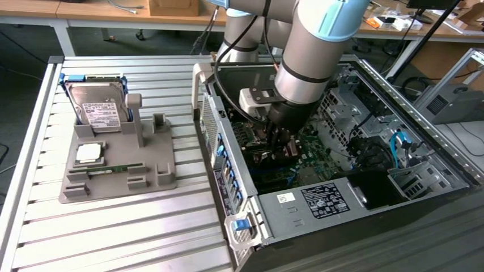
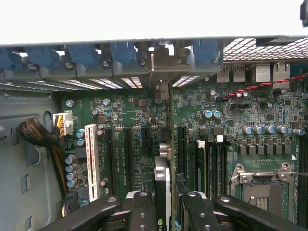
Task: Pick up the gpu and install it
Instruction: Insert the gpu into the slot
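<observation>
hand (image 2: pixel 163 204) is clamped on the gpu (image 2: pixel 166 144), held edge-on inside the open computer case (image 1: pixel 446 170), over the motherboard (image 2: pixel 130 115) slots. card looks thin, stiff and fragile, best gripped by its top edge.

Slatted metal table (image 1: pixel 113 226). On the exterior view's left, resting directly on the slats, a grey parts holder (image 1: pixel 151 170). On the right, just beside the holder, an open computer case (image 1: pixel 340 181) lying on its side.

Silver-grey arm (image 1: pixel 314 48), light-blue joint caps, black cable.
</observation>
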Motion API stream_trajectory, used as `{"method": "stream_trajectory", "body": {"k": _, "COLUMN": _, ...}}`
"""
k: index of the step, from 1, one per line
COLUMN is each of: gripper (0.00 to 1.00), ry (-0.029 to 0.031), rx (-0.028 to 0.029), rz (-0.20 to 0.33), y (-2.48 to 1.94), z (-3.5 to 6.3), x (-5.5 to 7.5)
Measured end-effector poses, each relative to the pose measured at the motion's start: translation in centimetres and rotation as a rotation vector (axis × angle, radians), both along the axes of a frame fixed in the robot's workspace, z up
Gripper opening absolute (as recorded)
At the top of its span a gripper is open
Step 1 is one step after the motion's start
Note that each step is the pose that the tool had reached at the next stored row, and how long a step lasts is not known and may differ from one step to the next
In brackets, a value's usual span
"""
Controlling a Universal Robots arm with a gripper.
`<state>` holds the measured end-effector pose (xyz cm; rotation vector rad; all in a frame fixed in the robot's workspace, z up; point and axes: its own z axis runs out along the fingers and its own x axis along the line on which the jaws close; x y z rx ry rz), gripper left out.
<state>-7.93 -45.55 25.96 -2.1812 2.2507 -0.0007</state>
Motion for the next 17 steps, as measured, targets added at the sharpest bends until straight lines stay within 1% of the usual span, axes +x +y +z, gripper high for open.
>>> {"method": "stream_trajectory", "body": {"k": 2, "gripper": 0.27, "ry": 0.0000, "rx": -0.0001, "rz": 0.000, "y": 0.00, "z": 0.00, "x": 0.01}}
{"method": "stream_trajectory", "body": {"k": 4, "gripper": 0.27, "ry": -0.0001, "rx": -0.0035, "rz": 0.000, "y": 0.00, "z": 0.02, "x": 0.02}}
{"method": "stream_trajectory", "body": {"k": 6, "gripper": 0.27, "ry": -0.0001, "rx": -0.0047, "rz": 0.000, "y": 0.00, "z": 0.08, "x": 0.01}}
{"method": "stream_trajectory", "body": {"k": 8, "gripper": 0.27, "ry": -0.0001, "rx": -0.0113, "rz": 0.000, "y": 0.01, "z": 0.10, "x": 0.01}}
{"method": "stream_trajectory", "body": {"k": 9, "gripper": 0.27, "ry": -0.0003, "rx": -0.0174, "rz": 0.000, "y": 0.02, "z": 0.10, "x": 0.02}}
{"method": "stream_trajectory", "body": {"k": 10, "gripper": 0.27, "ry": -0.0004, "rx": -0.0223, "rz": 0.000, "y": 0.05, "z": 0.07, "x": 0.03}}
{"method": "stream_trajectory", "body": {"k": 14, "gripper": 0.27, "ry": 0.0000, "rx": -0.0240, "rz": 0.000, "y": 0.05, "z": 0.13, "x": 0.02}}
{"method": "stream_trajectory", "body": {"k": 17, "gripper": 0.27, "ry": 0.0000, "rx": -0.0240, "rz": 0.000, "y": 0.05, "z": 0.13, "x": 0.02}}
